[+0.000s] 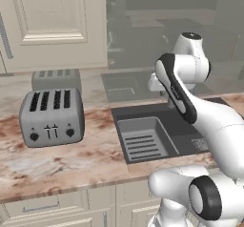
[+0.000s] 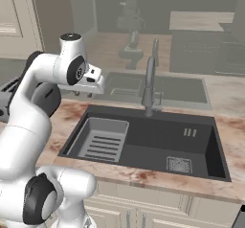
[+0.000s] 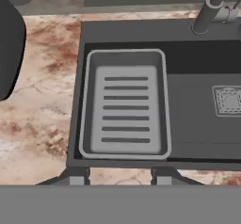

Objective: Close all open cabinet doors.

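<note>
Toaster (image 1: 51, 118) below cabinet door (image 1: 52, 23), apparently shut.

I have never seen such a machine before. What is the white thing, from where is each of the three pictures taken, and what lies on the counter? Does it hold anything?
The white thing is a robot arm with dark joints, standing before a kitchen counter. Two pictures come from cameras on its base, one behind the arm on its left, one on its right. The third comes from a camera on the hand and looks straight down.

On the marbled counter stands a grey toaster with four slots. Beside it is a dark sink with a grey tray inside and a tall faucet behind. Above the toaster hangs a cream cabinet door.

The tool hangs over the sink's near edge. It is shut and holds nothing.
</note>
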